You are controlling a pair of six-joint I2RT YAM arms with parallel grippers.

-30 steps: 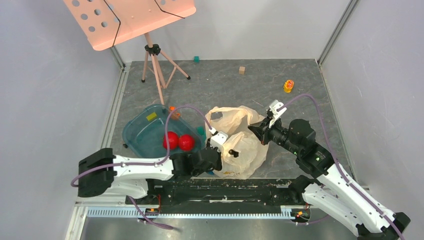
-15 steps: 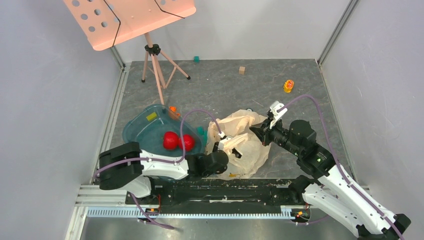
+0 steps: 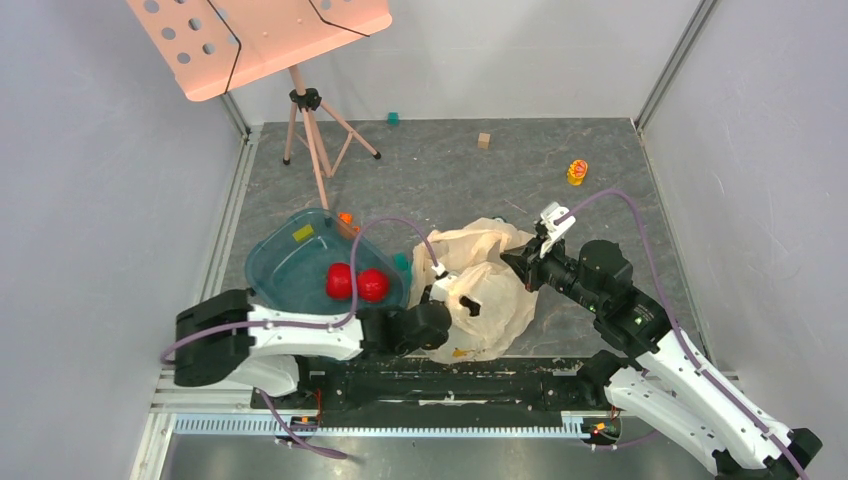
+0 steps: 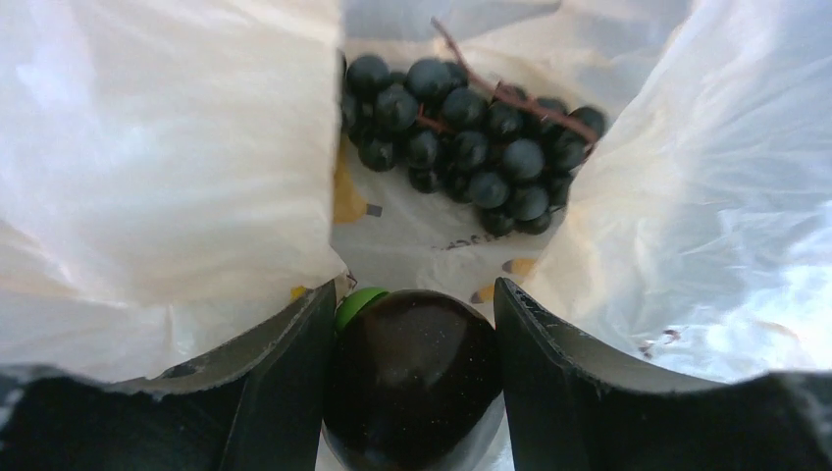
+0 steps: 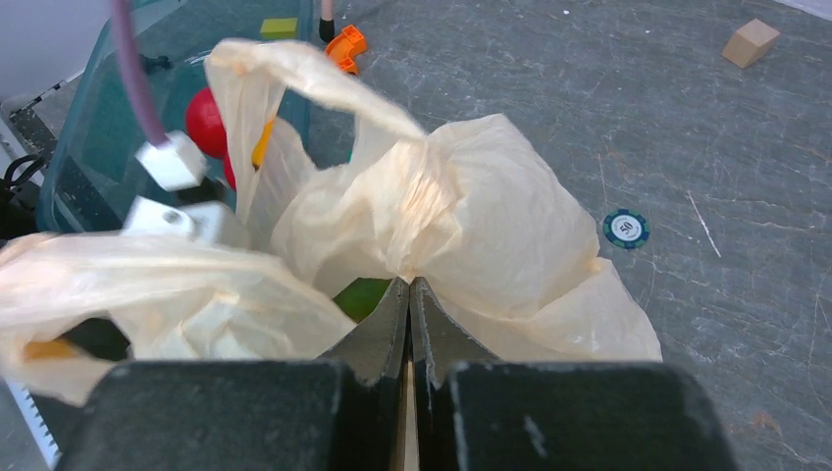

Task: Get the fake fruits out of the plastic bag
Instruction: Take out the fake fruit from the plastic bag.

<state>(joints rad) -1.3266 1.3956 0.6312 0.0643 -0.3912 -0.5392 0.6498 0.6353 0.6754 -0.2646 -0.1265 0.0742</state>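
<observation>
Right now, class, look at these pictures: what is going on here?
The right gripper is pinching a fold of the plastic bag, holding it up. The left gripper reaches inside the bag with a dark glossy round fruit between its fingers; the bunch of grapes lies deeper in. Two red apples already sit in the teal tray beside the bag.

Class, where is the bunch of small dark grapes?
Left wrist view: the grapes lie inside the translucent peach plastic bag, just beyond the dark round fruit in the left gripper.
</observation>
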